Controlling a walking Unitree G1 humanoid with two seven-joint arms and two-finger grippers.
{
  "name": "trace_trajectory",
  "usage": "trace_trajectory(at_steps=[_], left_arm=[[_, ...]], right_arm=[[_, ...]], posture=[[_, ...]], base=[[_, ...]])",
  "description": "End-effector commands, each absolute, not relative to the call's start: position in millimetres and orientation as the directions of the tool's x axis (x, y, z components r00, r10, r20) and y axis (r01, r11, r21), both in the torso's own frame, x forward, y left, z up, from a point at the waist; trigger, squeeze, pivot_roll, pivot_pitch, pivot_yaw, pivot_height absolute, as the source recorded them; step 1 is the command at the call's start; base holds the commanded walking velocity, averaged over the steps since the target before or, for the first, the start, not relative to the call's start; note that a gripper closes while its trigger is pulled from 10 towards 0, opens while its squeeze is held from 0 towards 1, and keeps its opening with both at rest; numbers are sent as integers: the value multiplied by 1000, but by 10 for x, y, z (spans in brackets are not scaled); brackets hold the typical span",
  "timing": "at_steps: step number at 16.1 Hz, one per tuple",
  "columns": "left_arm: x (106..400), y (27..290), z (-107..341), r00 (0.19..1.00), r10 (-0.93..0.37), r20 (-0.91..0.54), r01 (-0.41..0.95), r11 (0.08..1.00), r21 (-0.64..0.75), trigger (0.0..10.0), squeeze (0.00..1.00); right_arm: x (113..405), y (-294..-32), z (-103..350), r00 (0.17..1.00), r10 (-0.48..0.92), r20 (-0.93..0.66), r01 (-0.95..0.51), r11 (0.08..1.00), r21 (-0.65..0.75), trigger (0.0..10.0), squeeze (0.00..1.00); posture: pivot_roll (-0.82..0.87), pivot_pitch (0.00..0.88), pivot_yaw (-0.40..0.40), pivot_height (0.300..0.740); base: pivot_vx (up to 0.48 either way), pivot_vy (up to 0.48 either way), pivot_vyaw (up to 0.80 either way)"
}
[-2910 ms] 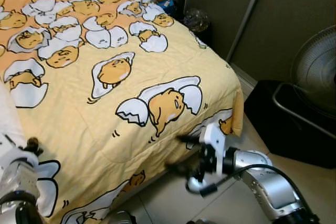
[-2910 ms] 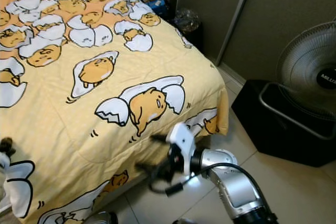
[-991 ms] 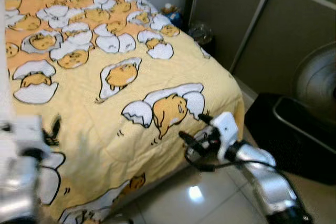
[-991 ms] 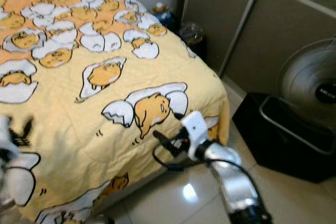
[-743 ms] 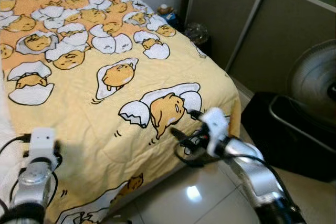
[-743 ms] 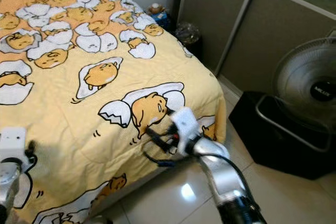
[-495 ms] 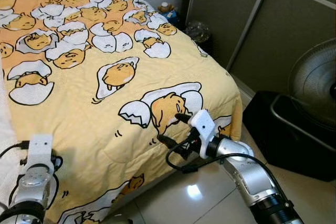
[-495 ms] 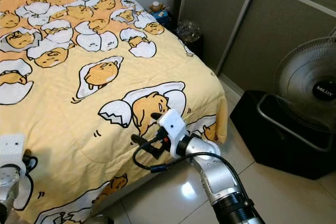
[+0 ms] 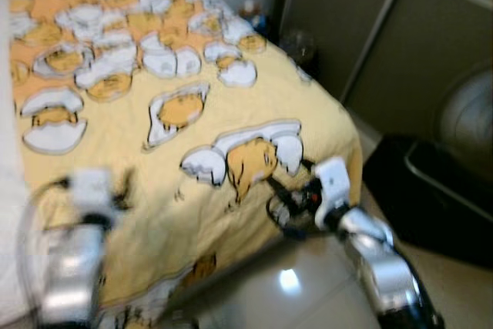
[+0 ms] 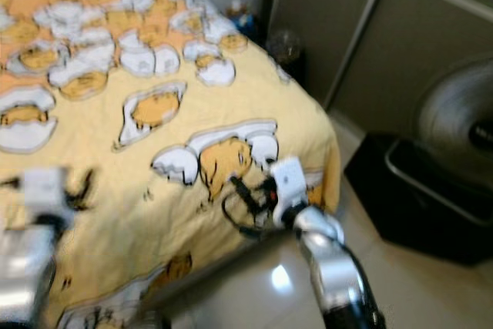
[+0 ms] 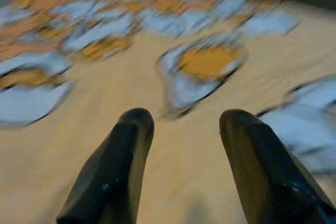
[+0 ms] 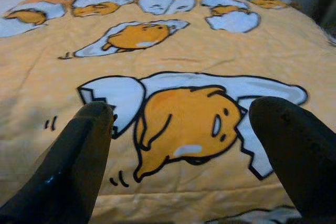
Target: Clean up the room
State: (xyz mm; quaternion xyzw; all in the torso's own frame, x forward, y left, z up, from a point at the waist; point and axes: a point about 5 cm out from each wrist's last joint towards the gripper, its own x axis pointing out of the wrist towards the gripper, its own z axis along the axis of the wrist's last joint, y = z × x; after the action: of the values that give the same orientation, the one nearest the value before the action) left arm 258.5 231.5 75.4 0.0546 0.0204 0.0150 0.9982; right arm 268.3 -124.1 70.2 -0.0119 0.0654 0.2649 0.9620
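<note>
**Two grippers spread and empty over the bed cover**

Right gripper [image 12: 178, 129] is raised at the foot edge of the yellow blanket [image 9: 192, 152], fingers [image 12: 79, 150] spread wide and holding nothing; the printed egg character lies between them in the wrist view. Judged: held clear of the cover, not reaching for its edge.

Left gripper [image 11: 181, 129] hovers above the near-left part of the same blanket, fingers likewise parted and empty. Head views are blurred, so contact with the fabric cannot be confirmed.

Surroundings: a standing fan [image 10: 462, 121] and a black box [image 9: 431, 190] occupy the floor to the right, near the right arm's elbow, a likely obstruction. Small items [image 10: 240, 11] sit at the bed's far corner, beside the sliding panel [image 10: 370, 44].
</note>
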Motion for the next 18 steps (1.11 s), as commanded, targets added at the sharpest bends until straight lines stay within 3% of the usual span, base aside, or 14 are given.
trace_trajectory(at_steps=[1,4,7,11,18], left_arm=[[2573,2271,821,999,34,-4,-34,994,105,10000,0],[2496,2058,815,1000,-4,-18,6,996,92,10000,0],[2395,2074,754,997,-3,-81,12,993,114,10000,0],[2328,2112,681,993,20,-120,-5,992,123,10000,0],[2311,2163,541,981,111,-158,-83,982,169,10000,0]], right_arm=[[2696,-1296,730,874,472,-113,-475,880,1,10000,0],[2671,-1336,669,907,404,-120,-402,915,43,10000,0],[2665,-1380,598,911,378,-168,-377,925,38,10000,0],[2607,-1323,595,872,458,-174,-463,886,9,10000,0],[2625,-1282,555,869,461,-182,-469,883,-2,10000,0]], posture=[[13,4,-9,740],[14,0,-3,740],[12,0,13,740],[7,0,20,740],[3,0,9,740]], base=[[0,-480,800],[0,-480,533],[0,-480,0],[0,-480,325],[0,0,800]])
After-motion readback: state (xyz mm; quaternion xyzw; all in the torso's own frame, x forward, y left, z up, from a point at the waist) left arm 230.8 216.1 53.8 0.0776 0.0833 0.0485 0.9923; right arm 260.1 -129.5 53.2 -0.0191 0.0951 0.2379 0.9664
